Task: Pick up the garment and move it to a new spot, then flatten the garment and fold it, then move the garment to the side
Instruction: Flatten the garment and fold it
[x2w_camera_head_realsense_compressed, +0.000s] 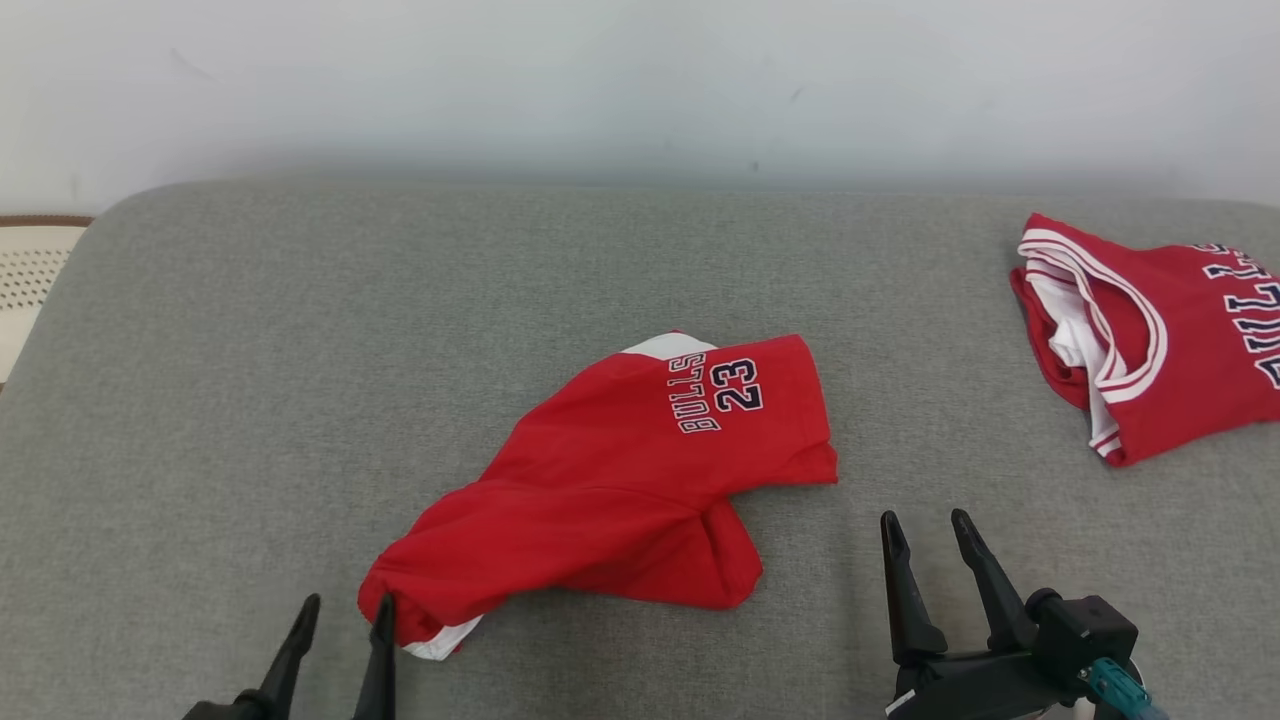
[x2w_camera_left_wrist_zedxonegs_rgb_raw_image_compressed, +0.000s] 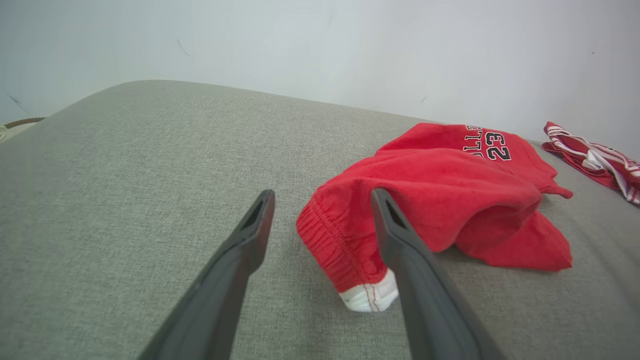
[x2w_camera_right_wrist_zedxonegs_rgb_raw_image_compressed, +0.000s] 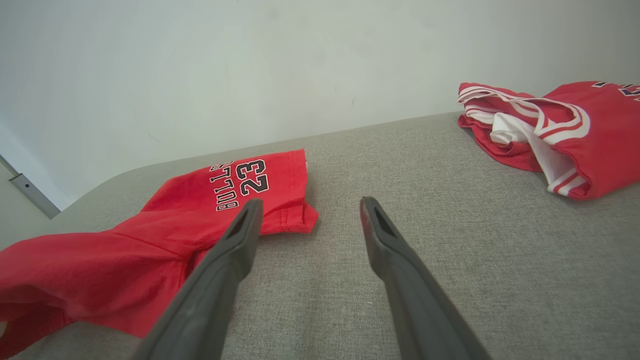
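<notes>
We see the garment (x2w_camera_head_realsense_compressed: 620, 490), a pair of red shorts with white trim and "BULLS 23" printed on one leg, lying crumpled near the middle of the grey cushion (x2w_camera_head_realsense_compressed: 300, 350), somewhat toward its near edge. The printed leg points toward the right and lies fairly flat. The gathered waistband end bunches toward the near left.

The left gripper (x2w_camera_head_realsense_compressed: 348, 602) sits at that waistband end with its jaws spread wide, gripping nothing. In the left wrist view the waistband lies between the two fingers, close against the right-hand one. The right gripper (x2w_camera_head_realsense_compressed: 925, 518) is over bare cushion just right of the shorts, by the near edge, its jaws likewise wide apart and empty.

Well apart from the shorts, at the right edge of the cushion, lies a loosely folded red jersey (x2w_camera_head_realsense_compressed: 1170, 370) with white and red striped trim. A pale wall (x2w_camera_head_realsense_compressed: 640, 80) runs behind the far edge, and a cream perforated object (x2w_camera_head_realsense_compressed: 30, 270) shows beyond the left edge.
</notes>
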